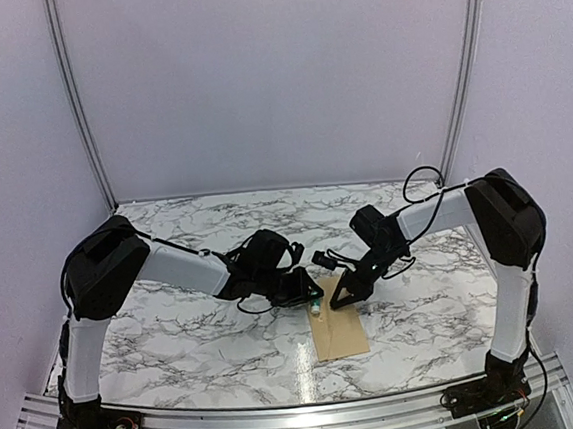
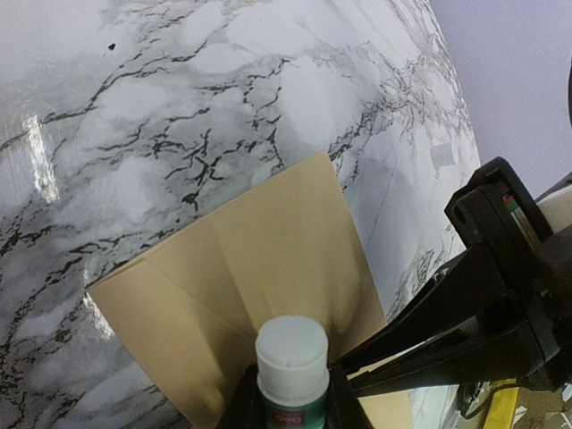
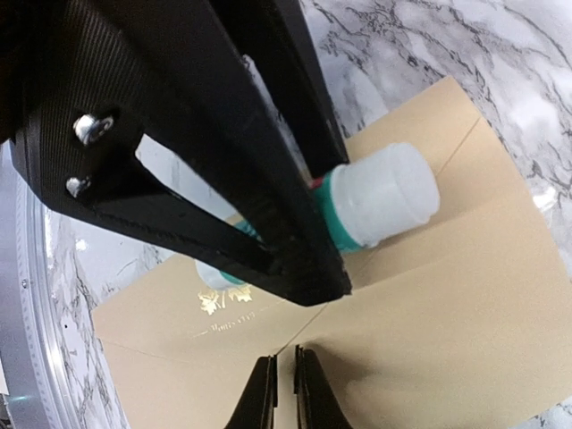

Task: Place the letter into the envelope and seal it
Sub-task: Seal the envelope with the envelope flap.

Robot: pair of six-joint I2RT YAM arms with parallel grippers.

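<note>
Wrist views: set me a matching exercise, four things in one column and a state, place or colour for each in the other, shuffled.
Things:
1. envelope
2. glue stick
3. left end effector
4. right end effector

States:
A. white cap, green body
B. shut, empty, tips over the envelope
C. tan-brown, flat on the marble table
D. shut on the glue stick

Pairs: 1-C, 2-A, 3-D, 4-B.
</note>
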